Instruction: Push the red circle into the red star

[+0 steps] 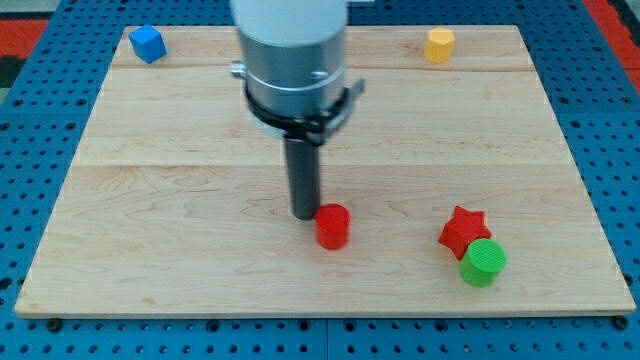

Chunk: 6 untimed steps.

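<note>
Nearest the view's bottom, the front edge of the wooden board (pixel 200 300) is seen resting on a blue pegboard surface (pixel 30 200), whose holes show all round the board. Just above that edge, towards the view's right, a green circle (pixel 484 261) is found, a short round cylinder with a ribbed top. It is pressed against the lower right side of the red star (pixel 463 229), which lies just up and to the left of it; the two appear to be touching.

Further to the view's left, at about the same depth as the star, the red circle (pixel 332 225) is placed, a small upright cylinder. It is well apart from the red star, with bare wood between them. My tip (pixel 304 215) is set down at the red circle's left side, touching it or very nearly so; whether contact is made cannot be told for certain. No fingers are carried by the arm: it ends in a straight dark rod, so nothing is gripped and nothing is opened or closed.

Above the rod, the grey and black cylindrical mount (pixel 292 70) is seen, filling the view's upper middle.

Farthest away, along the board's top edge, a blue block (pixel 147 44) of cube-like form is seen at the view's left, and a yellow block (pixel 439 45), seemingly hexagonal, at the view's right
</note>
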Motion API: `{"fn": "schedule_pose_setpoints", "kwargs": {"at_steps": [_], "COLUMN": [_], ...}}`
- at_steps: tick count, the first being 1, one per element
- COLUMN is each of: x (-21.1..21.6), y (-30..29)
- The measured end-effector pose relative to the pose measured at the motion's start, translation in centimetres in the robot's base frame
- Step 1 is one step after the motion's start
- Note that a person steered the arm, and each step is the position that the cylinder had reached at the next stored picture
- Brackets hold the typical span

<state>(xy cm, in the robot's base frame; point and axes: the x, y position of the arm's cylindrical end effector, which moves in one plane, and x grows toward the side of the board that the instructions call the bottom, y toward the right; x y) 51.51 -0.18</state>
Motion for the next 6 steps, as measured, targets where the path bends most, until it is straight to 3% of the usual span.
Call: {"fn": "schedule_pose_setpoints", "kwargs": {"at_steps": [1,3,4,5,6], "x": [1.3,0.9,3.6,3.6,3.6], "y": [4.1,1.8,1.7,0.1,3.2]}}
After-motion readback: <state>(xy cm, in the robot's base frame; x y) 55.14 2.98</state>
